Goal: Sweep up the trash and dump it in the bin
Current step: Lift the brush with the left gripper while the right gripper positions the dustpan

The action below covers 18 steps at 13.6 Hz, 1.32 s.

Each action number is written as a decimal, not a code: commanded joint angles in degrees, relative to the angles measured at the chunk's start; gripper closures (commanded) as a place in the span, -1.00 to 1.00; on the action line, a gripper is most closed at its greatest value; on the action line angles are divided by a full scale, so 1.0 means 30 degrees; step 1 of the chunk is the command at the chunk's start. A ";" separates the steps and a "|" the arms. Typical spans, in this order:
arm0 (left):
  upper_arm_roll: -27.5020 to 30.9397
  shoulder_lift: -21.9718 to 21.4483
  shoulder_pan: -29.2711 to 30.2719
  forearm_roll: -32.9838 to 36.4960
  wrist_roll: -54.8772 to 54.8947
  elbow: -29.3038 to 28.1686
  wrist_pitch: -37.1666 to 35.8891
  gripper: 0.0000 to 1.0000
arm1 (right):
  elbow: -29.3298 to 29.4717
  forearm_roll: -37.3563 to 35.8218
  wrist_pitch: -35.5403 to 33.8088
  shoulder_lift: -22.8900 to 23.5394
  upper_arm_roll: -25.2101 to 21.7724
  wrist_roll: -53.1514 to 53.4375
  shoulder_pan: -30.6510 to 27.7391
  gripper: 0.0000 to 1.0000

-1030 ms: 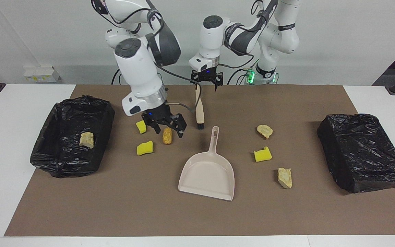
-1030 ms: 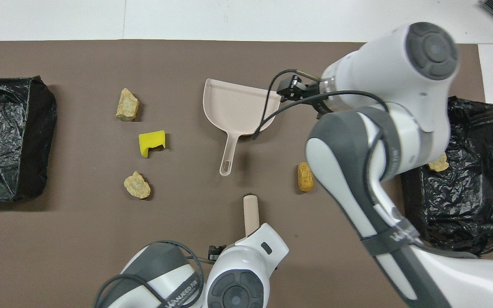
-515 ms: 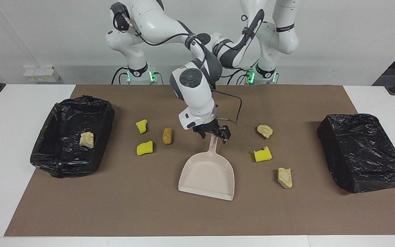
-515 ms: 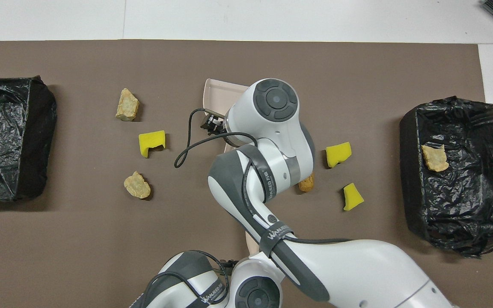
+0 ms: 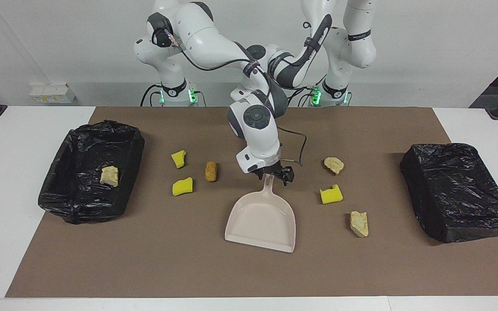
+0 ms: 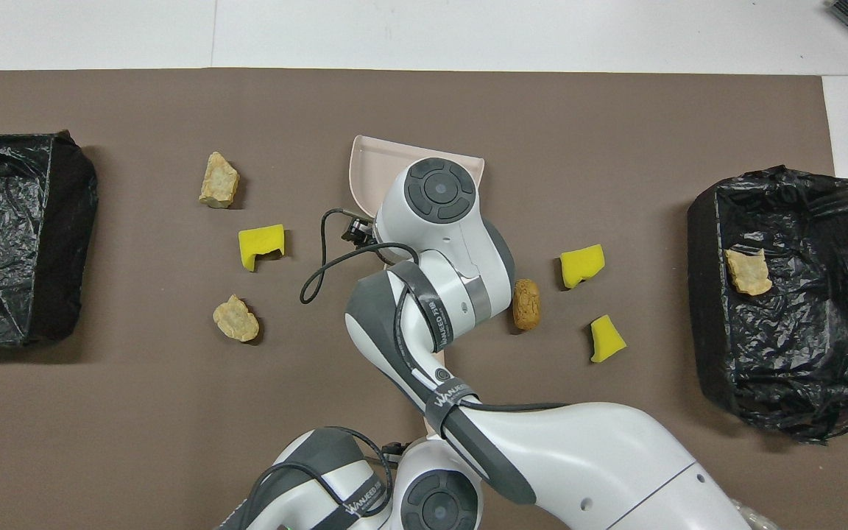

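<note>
At the beige plastic dustpan's (image 5: 261,220) handle, the right claw (image 5: 272,176) has descended from above. It is not gripping yet. Scooping seems close; the left claw is hidden.

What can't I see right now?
Left hand: hidden by the right arm in the facing view, under its own wrist overhead.
Dustpan handle: overhead, covered by the right arm; its tip sits under the right hand.
Bin at the left arm's end: black plastic hides its inside.
</note>
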 commanded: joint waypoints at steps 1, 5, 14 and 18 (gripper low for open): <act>0.0276 -0.0213 -0.0228 -0.0270 -0.0111 -0.0054 -0.0041 0.78 | -0.0038 -0.0318 -0.0326 -0.0164 -0.0034 -0.0378 0.0027 -0.80; 0.0335 -0.1292 0.0471 -0.0007 0.0122 0.0472 -0.2959 1.00 | 0.0020 -0.0202 -0.0967 -0.0193 -0.0034 0.0030 0.0057 1.00; 0.0335 -0.3205 0.9574 0.1956 1.1209 0.0911 -0.6286 1.00 | 0.0285 -0.0638 -0.3608 -0.1886 -0.0297 -0.5986 -0.1261 1.00; 0.0335 -0.0778 1.4732 0.1986 1.8735 0.3190 -0.4203 1.00 | -0.0008 -0.1519 -0.5301 -0.3735 -0.0152 -1.4841 -0.3043 1.00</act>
